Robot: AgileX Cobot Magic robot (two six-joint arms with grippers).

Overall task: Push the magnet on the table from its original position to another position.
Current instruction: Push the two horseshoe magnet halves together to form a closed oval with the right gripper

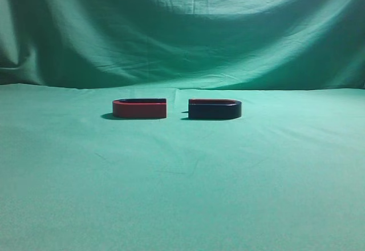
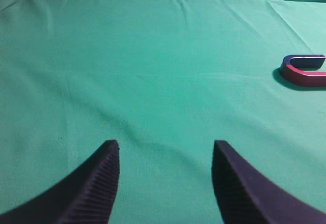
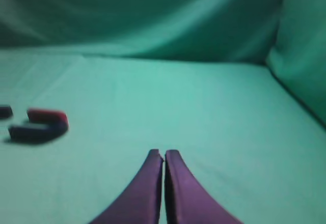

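Note:
The dark navy magnet [image 1: 215, 109] with a thin red top edge lies flat on the green table [image 1: 182, 194], right of centre. It also shows in the right wrist view [image 3: 39, 129], far left and well ahead of my right gripper [image 3: 164, 155], which is shut and empty. My left gripper [image 2: 166, 147] is open and empty over bare cloth. The dark magnet is out of the left wrist view. Neither gripper shows in the exterior view.
A red U-shaped magnet [image 1: 140, 108] lies just left of the dark one, with a small gap between them. It shows at the right edge of the left wrist view [image 2: 304, 72]. A draped green backdrop [image 1: 182, 28] rises behind the table.

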